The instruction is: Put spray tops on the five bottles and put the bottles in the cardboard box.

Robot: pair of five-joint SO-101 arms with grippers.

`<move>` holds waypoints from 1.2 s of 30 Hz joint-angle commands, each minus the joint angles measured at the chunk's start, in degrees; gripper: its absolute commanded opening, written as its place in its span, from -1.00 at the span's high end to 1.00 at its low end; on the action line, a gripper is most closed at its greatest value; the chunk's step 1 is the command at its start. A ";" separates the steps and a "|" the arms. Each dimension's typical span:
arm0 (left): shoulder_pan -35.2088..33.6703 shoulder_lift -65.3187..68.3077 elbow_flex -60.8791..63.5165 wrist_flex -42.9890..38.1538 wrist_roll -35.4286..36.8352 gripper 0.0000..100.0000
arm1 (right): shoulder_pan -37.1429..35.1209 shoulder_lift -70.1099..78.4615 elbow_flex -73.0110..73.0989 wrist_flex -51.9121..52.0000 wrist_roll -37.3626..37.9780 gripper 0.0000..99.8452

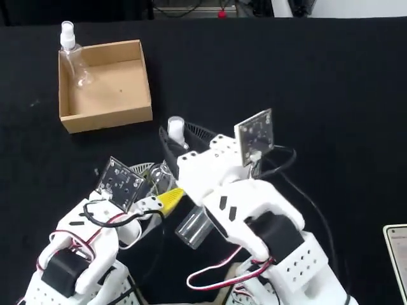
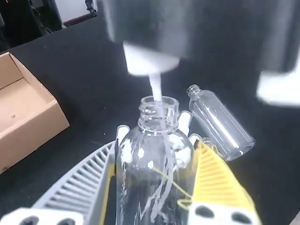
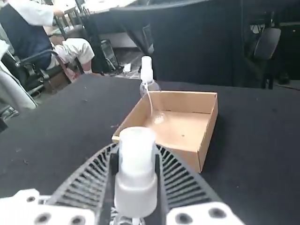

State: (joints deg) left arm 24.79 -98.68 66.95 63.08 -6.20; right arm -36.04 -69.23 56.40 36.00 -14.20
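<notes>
Clear plastic bottle [image 2: 157, 145]: upright, near-centre desk [image 1: 286, 76], clamped in left pincer [image 2: 150, 183]. White spray top [image 3: 136, 164]: gripped by right pincer [image 3: 136, 187], tube [image 2: 156, 89] entering neck [image 2: 158, 112]. Risk: tilted top cross-threads; bottle twists in grip.

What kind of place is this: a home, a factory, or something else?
Probably a lab or office workroom. A black-covered table serves as the workbench, two small white robot arms are mounted side by side at it, and an office chair stands in the room behind.
</notes>
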 commanded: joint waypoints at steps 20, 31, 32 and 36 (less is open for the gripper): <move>-4.35 -0.53 -1.54 -0.26 -0.26 0.62 | -5.98 -10.42 7.69 -0.97 5.36 0.98; -4.79 -5.80 0.13 0.09 -0.18 0.62 | -6.07 1.98 1.27 -0.44 5.54 0.98; -4.88 -5.80 0.13 0.18 -0.18 0.62 | -6.07 2.24 0.48 -0.44 5.71 0.98; -4.70 -5.80 0.57 -0.09 -0.18 0.62 | -6.95 2.59 -3.65 3.78 10.81 0.98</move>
State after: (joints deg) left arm 20.22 -103.69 69.14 63.60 -6.11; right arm -41.67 -68.09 56.84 36.79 -6.46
